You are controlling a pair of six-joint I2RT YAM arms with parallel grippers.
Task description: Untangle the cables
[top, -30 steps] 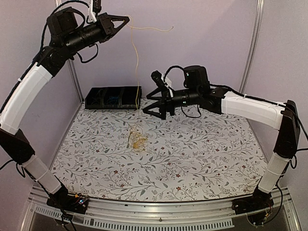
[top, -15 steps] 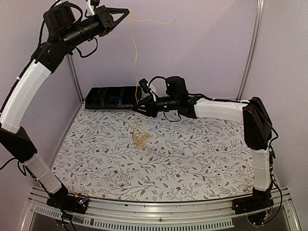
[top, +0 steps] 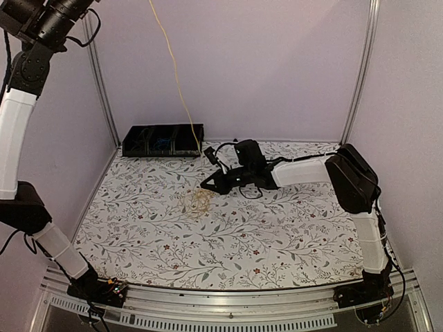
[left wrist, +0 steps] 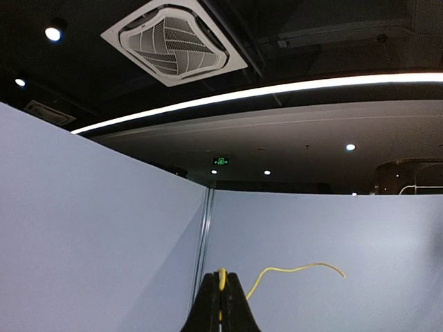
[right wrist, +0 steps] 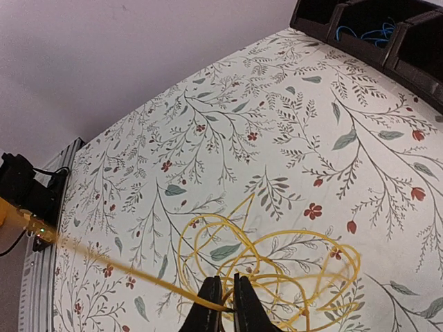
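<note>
A yellow cable coil (top: 196, 203) lies tangled on the flowered table, and one strand (top: 176, 90) rises from it up and out of the top of the top view. My left gripper (left wrist: 221, 282) is out of the top view; its wrist view shows it held high, shut on that yellow cable, whose free end (left wrist: 297, 268) curls to the right. My right gripper (top: 208, 185) is low at the coil's right edge. Its fingers (right wrist: 209, 304) stand almost together on a yellow strand (right wrist: 138, 275) of the coil (right wrist: 277, 252). A blue cable (right wrist: 363, 31) lies in a black bin.
The black bin (top: 163, 140) stands against the back wall at the left. Purple walls and metal posts (top: 97, 76) close in the table. My left arm (top: 17, 117) reaches up along the left wall. The right arm (top: 304, 169) stretches low across the table's middle.
The left gripper rose out of the top view, drawing the yellow strand higher. The right gripper moved down and left to the coil and closed on a strand.
</note>
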